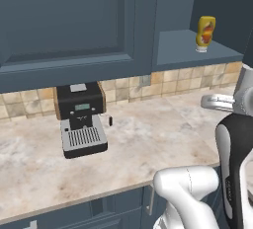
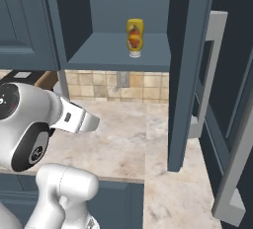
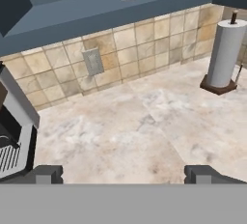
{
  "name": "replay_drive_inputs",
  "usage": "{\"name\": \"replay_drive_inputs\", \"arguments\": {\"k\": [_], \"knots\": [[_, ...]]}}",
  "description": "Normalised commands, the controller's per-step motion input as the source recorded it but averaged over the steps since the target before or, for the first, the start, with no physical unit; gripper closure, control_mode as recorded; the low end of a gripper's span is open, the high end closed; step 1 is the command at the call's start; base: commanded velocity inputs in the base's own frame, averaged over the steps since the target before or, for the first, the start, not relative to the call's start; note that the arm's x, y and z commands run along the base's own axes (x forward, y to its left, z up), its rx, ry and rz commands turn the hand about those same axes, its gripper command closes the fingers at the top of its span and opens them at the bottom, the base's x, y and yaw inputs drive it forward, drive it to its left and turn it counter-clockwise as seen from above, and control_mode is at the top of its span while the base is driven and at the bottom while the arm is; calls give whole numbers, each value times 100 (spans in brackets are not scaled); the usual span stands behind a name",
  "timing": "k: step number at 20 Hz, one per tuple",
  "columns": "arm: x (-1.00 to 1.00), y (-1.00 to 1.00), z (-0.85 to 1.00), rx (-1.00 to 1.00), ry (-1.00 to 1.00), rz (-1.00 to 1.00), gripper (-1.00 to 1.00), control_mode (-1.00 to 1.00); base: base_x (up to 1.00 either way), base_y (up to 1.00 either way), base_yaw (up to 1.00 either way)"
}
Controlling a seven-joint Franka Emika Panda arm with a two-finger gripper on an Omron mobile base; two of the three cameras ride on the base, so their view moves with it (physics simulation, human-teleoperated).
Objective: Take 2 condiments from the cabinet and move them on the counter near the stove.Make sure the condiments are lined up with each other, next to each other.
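- Across the lower part of both base views, the beige marbled table (image 2: 123, 124), bare along the tiled wall, so free ground for setting things down.
- Above it, the open dark blue cabinet (image 2: 118, 50), door swung out to the right, shelf exposed for a reach from the front.
- On the table at the left, a black coffee machine (image 1: 81, 122), against the wall and well apart from the cabinet opening.
- At the far right of the hand view, a white paper-towel roll (image 3: 226, 54) upright on its stand, not a condiment and no part of the job.
- On the shelf, near its front edge, the yellow bottle (image 2: 135, 36) with the red-orange label, upside down on its white cap, untouched, likely the first pick.
- Below the shelf, over the table, the gripper (image 3: 123, 175), jaws spread wide and empty, ready to rise to the bottle.
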Motion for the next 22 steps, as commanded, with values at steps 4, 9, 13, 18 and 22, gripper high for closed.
{"name": "replay_drive_inputs", "arguments": {"k": [4,9,13,18,22], "knots": [[-3,0,0,0,0,0,-100,-100,0,0,0],[0,0,18,-5,-12,0,-100,-100,0,0,0],[0,0,38,-7,-6,0,-100,-100,0,0,0],[3,-9,47,-7,-1,0,-100,-100,0,0,0],[6,-14,44,-6,0,0,-100,-100,0,0,0]]}}
